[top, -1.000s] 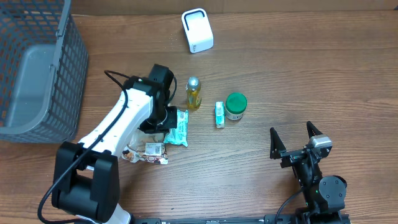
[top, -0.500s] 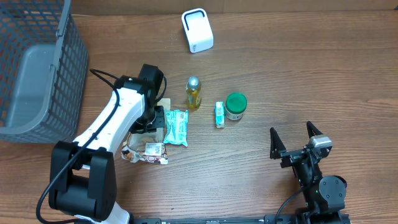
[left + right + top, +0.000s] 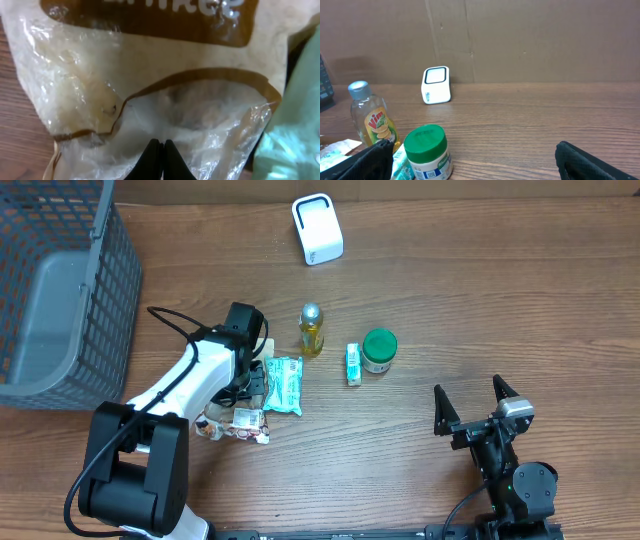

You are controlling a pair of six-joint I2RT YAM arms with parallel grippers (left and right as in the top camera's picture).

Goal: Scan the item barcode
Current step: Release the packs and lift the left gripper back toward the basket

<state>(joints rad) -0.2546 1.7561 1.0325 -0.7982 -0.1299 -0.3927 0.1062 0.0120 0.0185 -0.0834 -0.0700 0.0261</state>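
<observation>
left fingers closed against bag (green pack beside) | right fingers spread

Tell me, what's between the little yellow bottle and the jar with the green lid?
A small green-and-white box lies between the bottle and the jar, close beside the jar. The overhead view shows it.

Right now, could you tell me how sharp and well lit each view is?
Overhead: evenly lit and sharp, soft shadows on the table. Left wrist: too close, the clear packet blurred with glare on its crinkles. Right wrist: the scanner crisp, the near fingers dark and soft.
</observation>
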